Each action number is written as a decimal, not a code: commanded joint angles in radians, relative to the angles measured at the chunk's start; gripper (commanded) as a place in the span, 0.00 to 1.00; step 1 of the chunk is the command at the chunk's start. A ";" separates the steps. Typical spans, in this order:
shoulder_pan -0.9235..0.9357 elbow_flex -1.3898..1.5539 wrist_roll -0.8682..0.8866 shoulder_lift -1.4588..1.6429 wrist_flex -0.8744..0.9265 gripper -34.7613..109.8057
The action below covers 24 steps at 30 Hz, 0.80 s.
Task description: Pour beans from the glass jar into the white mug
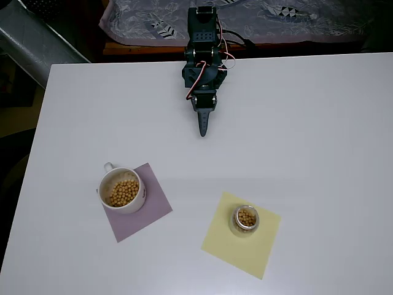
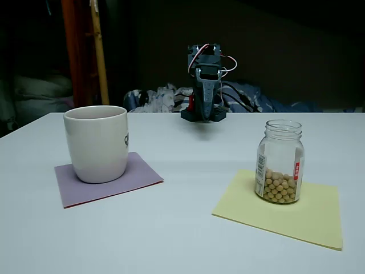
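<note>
The gripper (image 1: 203, 128) hangs folded at the table's (image 1: 319, 123) far edge, fingers pressed together, holding nothing. The glass jar (image 2: 279, 161), part-filled with beans (image 2: 278, 187), stands upright on a yellow sheet (image 2: 308, 220) toward the near edge; the white mug (image 2: 97, 143) sits on a purple sheet (image 2: 137, 174), well apart, already holding beans. The reach has not begun; next comes opening the gripper.

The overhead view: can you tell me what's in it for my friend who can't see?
A white table holds a white mug with beans in it on a purple sheet, and a glass jar of beans on a yellow sheet. The robot's hand is folded up at the far edge, shut, touching nothing.
</note>
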 commanded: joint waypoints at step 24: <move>0.117 -1.131 -0.847 -1.200 -0.018 0.86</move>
